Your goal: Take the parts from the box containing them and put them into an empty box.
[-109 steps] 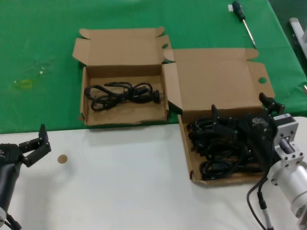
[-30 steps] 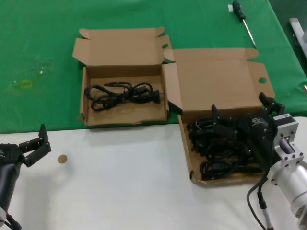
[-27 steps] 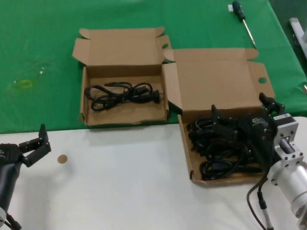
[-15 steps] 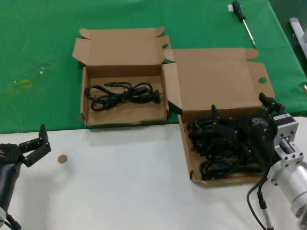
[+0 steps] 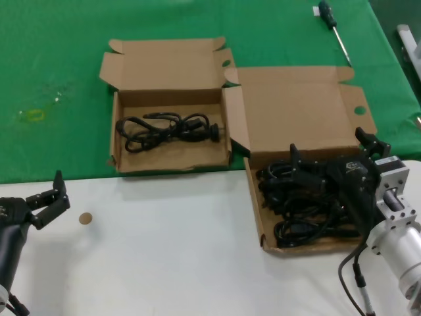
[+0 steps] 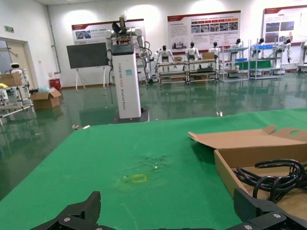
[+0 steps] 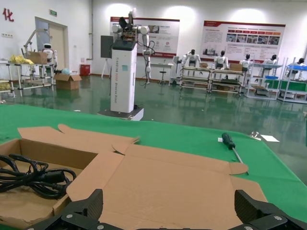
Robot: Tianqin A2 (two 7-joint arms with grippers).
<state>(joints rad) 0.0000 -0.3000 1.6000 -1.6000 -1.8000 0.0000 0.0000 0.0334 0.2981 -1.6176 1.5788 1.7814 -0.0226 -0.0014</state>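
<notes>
Cords: my heap of parts (image 5: 299,204) lay in the larger box (image 5: 299,115); one cord (image 5: 164,127) lay in the smaller box (image 5: 164,66).
Right pincer (image 5: 332,161): spread wide, low over that heap, gripping nothing.
Left pincer (image 5: 49,197): released, parked over my white worktop (image 5: 164,250).
Screwdriver (image 5: 334,29): on the green cloth beyond.

Nothing has changed since the earlier pictures: the right tool (image 5: 332,158), the left tool (image 5: 47,197) and the power cords (image 5: 299,207) are all placed exactly as before.
</notes>
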